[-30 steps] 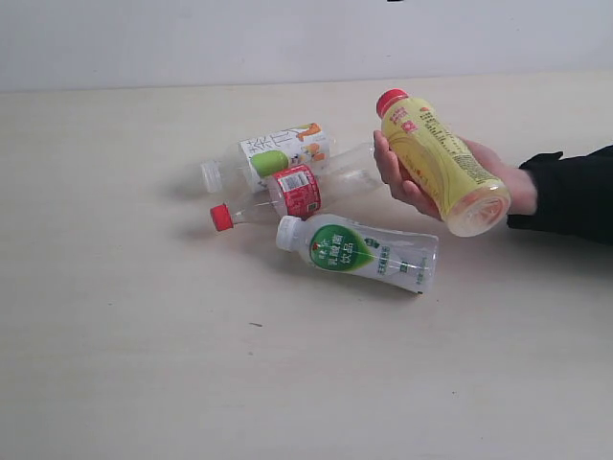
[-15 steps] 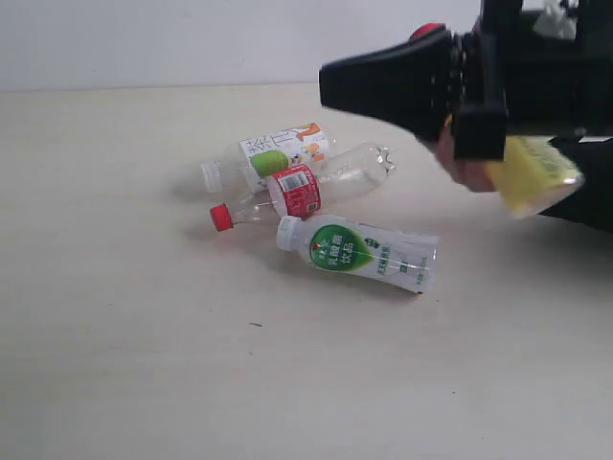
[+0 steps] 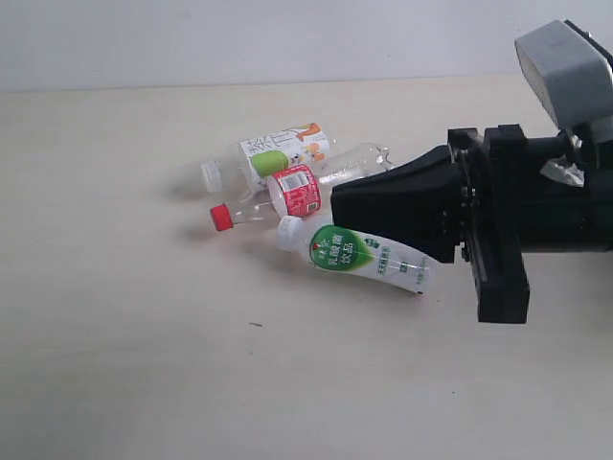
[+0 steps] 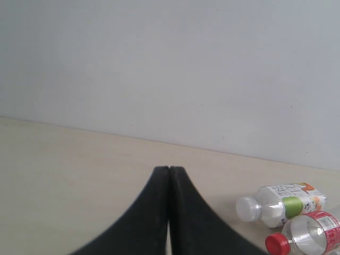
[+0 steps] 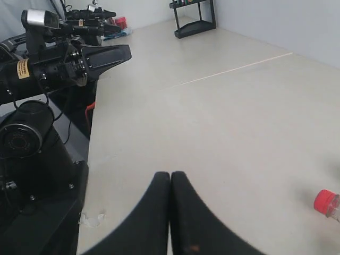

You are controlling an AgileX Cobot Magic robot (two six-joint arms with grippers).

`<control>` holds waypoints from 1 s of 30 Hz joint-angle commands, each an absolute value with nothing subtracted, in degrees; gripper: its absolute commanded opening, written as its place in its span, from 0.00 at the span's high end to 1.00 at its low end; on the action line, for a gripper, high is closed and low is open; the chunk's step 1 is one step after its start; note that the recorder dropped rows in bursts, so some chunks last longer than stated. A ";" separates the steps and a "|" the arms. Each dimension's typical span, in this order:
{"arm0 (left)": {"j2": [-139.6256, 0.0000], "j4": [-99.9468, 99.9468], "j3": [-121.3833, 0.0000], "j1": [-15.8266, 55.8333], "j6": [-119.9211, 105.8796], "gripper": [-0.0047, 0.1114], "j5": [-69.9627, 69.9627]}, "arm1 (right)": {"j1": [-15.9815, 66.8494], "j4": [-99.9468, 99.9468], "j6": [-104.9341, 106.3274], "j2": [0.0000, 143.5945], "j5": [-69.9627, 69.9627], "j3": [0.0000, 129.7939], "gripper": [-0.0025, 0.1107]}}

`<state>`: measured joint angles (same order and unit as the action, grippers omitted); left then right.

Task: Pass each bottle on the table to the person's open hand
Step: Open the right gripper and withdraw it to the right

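Three bottles lie together on the table [image 3: 144, 335]: the fruit-print white-label one [image 3: 273, 153], the clear red-label red-cap one [image 3: 297, 192] and the green-and-white white-cap one [image 3: 359, 254]. My right gripper [image 3: 335, 203] is a large black wedge coming in from the right. It is shut and empty, with its tip high over the table. It hides the person's hand and the yellow-label bottle. The left wrist view shows my left gripper [image 4: 169, 169] shut and empty, with the fruit-print bottle [image 4: 281, 203] and the red-label bottle [image 4: 305, 239] off to one side. A red cap [image 5: 325, 202] shows at the edge of the right wrist view.
A pale wall [image 3: 287, 38] runs behind the table. In the right wrist view the left arm [image 5: 79, 58] stands past the table's edge on its black base [image 5: 32, 159]. Bare tabletop lies in front of and to the left of the bottles.
A second ago the person's hand held the yellow-label bottle at the right. My right arm has since swung in, down and leftward, and now covers the hand and that bottle.
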<state>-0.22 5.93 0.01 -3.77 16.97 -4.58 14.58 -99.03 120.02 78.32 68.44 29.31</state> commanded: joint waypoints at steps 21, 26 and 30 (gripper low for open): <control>0.00 5.60 0.00 -3.98 16.67 0.95 -4.47 | 14.67 -99.95 121.36 78.08 49.12 15.09 0.97; 0.00 5.60 0.00 -3.98 16.67 0.95 -4.47 | 14.67 -99.95 121.36 78.08 44.35 10.09 0.97; 0.00 5.60 0.00 -3.98 16.67 0.95 -4.47 | 14.67 -99.95 121.36 78.08 41.62 7.80 0.97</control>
<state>-0.22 5.93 0.01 -3.77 16.97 -4.58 14.58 -99.54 120.02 78.08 43.25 8.98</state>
